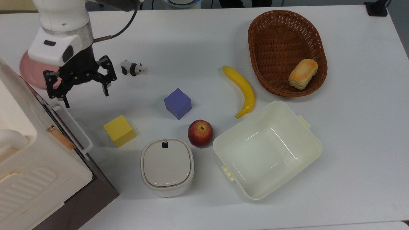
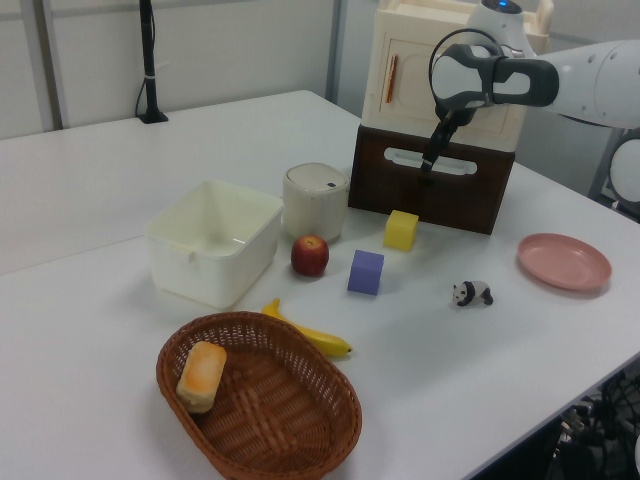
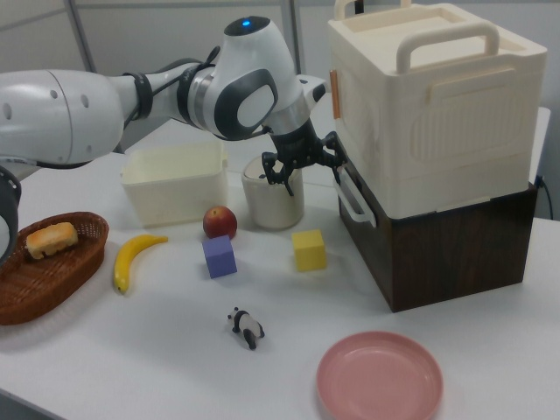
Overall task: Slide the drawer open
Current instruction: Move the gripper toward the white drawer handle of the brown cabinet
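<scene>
The dark brown wooden drawer (image 3: 437,249) with the white bar handle (image 1: 72,126) sits at the edge of the white desk (image 1: 351,127), under a cream plastic box with a carrying handle (image 3: 437,105). I take this drawer as the landmark. Its front panel is flush with the body, so the drawer is closed.

The black claw (image 1: 84,95) of the white robot arm (image 3: 105,105) hangs above the desk, close before the drawer front, at the end of the white bar handle that is nearer to the round pink plate (image 3: 379,379). The claw is spread wide and it holds nothing. In the top view one finger tip (image 1: 66,103) is just beside the end of the handle, and the other finger (image 1: 105,89) is further away from the drawer, over bare desk. I cannot tell if the near finger touches the handle. In the left view the claw (image 2: 432,160) appears in front of the handle.

A yellow cube (image 1: 119,131) stands near the drawer front, about in front of the handle's end further from the plate. A cream rounded container with a lid (image 1: 167,166) stands near the same end of the drawer. A small panda figure (image 1: 132,68) lies further out from the drawer, beyond the claw. The pink plate lies beside the drawer's corner, partly under the arm in the top view.
</scene>
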Tool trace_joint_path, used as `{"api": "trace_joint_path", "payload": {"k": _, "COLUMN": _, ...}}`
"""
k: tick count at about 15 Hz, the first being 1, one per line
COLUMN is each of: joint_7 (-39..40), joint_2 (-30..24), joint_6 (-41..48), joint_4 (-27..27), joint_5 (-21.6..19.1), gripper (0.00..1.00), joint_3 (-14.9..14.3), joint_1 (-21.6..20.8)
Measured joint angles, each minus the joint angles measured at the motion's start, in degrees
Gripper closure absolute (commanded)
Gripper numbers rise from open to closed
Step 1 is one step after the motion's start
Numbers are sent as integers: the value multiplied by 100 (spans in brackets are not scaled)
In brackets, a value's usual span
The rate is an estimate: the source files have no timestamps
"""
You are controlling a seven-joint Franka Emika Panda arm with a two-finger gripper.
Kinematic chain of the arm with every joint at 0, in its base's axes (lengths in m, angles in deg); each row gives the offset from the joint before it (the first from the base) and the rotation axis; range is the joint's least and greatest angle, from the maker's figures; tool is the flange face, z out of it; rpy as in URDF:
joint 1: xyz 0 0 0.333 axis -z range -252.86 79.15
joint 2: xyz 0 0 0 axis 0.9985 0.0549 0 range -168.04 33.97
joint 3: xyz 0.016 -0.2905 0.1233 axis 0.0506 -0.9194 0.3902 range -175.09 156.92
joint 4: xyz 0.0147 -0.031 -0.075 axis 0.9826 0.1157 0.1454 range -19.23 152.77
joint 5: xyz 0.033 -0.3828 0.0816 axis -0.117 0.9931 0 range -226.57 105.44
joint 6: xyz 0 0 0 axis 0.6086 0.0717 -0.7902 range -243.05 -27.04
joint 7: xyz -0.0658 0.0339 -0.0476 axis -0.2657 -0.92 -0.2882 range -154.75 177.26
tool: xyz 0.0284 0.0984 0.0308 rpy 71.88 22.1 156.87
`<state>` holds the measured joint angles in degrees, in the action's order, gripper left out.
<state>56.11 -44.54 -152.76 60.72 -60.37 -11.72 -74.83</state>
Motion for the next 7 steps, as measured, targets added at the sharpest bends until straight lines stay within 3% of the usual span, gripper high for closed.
{"api": "trace_joint_path", "payload": {"k": 7, "joint_7": 0, "joint_2": 282, "joint_6": -453, "joint_4": -55, "joint_5": 0, "gripper": 0, "joint_3": 0, "joint_1": 10}}
